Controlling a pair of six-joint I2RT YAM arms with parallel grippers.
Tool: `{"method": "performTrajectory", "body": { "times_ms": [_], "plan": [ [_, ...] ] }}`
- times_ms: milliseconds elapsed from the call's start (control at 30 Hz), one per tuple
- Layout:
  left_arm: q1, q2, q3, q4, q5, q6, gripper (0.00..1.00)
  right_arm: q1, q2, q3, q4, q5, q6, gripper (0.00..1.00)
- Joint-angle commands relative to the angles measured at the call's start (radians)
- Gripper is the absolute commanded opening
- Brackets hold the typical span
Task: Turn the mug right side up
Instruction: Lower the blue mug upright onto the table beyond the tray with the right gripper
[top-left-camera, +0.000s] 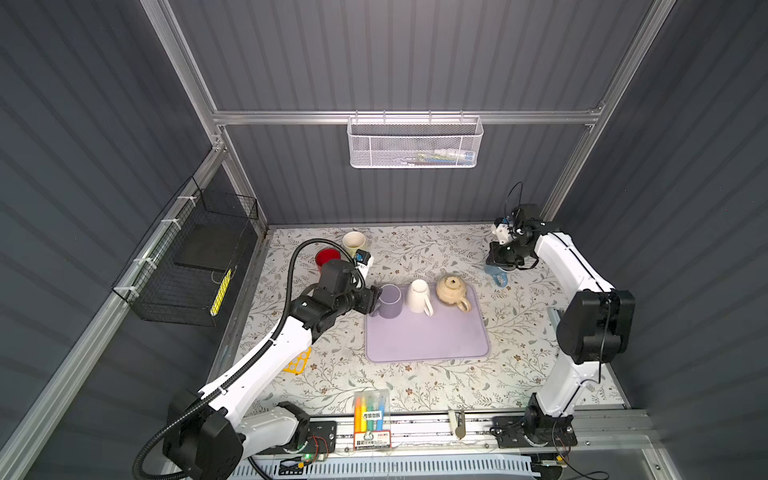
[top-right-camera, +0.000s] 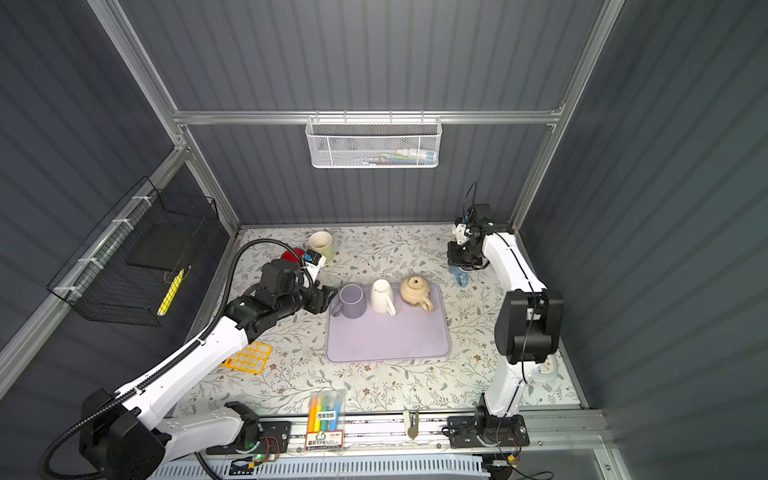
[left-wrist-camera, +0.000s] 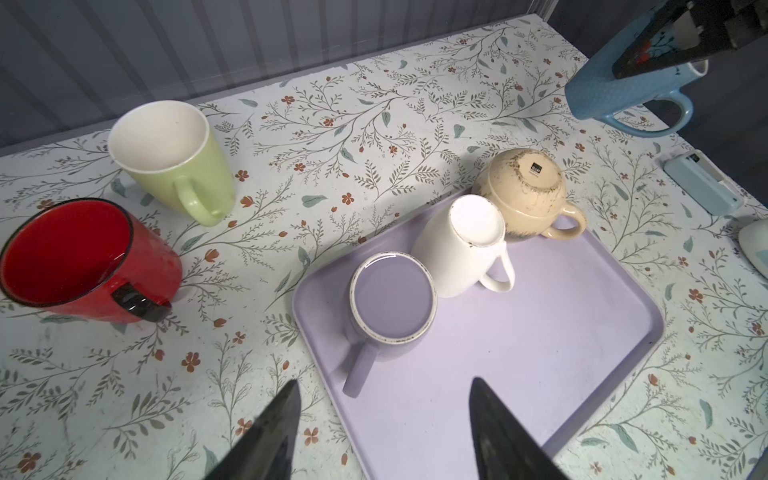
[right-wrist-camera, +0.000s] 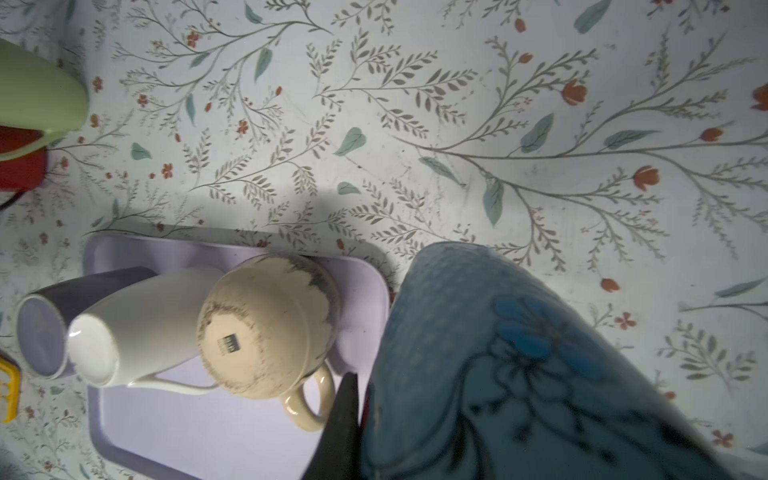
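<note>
Inside a dark grey ribbed enclosure, a floral-print table (top-left-camera: 415, 249) carries a lavender rectangular tray (top-left-camera: 428, 345) at centre frame. Along its upper edge a lavender ceramic mug (left-wrist-camera: 390, 299), a tall white mug (left-wrist-camera: 457, 249) and a round beige mug (left-wrist-camera: 523, 191) stand rim-down, seemingly draining. The left end effector (left-wrist-camera: 385, 384), jaws moderately wide, faces the lavender mug's handle, likely to grip there. Upper right, the right end effector (top-left-camera: 500, 262) pinches a tilted blue flowered mug (left-wrist-camera: 602, 91) beside the tray.
</note>
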Motion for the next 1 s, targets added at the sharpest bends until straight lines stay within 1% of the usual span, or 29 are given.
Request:
{"method": "performTrajectory", "body": {
  "times_ms": [0, 67, 300, 533, 667, 800, 867, 967],
  "plan": [
    [0.005, -0.018, -0.017, -0.054, -0.019, -0.007, 0.64, -0.012, 0.056, 0.107, -0.093, 0.069, -0.074, 0.00],
    [0.004, -0.026, -0.023, -0.066, -0.021, -0.012, 0.64, -0.016, 0.088, 0.152, -0.122, 0.075, -0.102, 0.01],
    [0.004, -0.049, -0.040, -0.095, -0.033, -0.023, 0.63, -0.046, 0.159, 0.212, -0.128, 0.073, -0.135, 0.01],
    [0.004, -0.080, -0.035, -0.143, -0.061, -0.035, 0.63, -0.055, 0.264, 0.323, -0.145, 0.075, -0.177, 0.02],
    [0.004, -0.096, -0.035, -0.167, -0.075, -0.052, 0.62, -0.060, 0.344, 0.415, -0.196, 0.045, -0.196, 0.03],
    [0.002, -0.117, -0.030, -0.183, -0.093, -0.068, 0.62, -0.063, 0.380, 0.446, -0.189, 0.036, -0.203, 0.03],
    [0.003, -0.122, -0.030, -0.201, -0.110, -0.067, 0.62, -0.064, 0.407, 0.479, -0.202, 0.028, -0.206, 0.03],
    [0.002, -0.119, -0.025, -0.260, -0.179, -0.051, 0.62, -0.064, 0.442, 0.510, -0.217, 0.031, -0.215, 0.04]
  ]
}}
